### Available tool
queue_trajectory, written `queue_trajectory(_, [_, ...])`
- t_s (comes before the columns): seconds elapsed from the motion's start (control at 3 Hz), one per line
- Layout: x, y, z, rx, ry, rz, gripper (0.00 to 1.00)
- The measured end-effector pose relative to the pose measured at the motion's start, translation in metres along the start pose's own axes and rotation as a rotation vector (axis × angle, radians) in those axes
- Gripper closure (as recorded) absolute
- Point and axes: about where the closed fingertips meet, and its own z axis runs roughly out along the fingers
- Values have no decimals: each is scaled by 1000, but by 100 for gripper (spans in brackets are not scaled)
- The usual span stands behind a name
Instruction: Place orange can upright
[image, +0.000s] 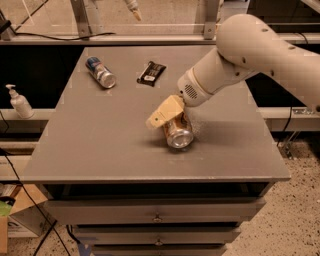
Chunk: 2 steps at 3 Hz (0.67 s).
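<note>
On the grey table (100, 150), the cream two-finger gripper (172, 122) is closing around a dented orange-brown aluminium can (179, 136), tilted between its fingers.

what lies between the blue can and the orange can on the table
Only bare grey tabletop, as the camera view shows. The black packet lies farther back, off that line, and the gripper sits at the upper left of the orange can.

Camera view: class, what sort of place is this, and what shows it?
Probably a robotics lab: a grey drawer cabinet used as a table, loose cables behind it, and the robot's tool at the orange can mid-table.
</note>
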Motion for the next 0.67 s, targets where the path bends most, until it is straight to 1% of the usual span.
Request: queue_trajectory(0.67, [-6, 1, -5, 0, 3, 7, 64])
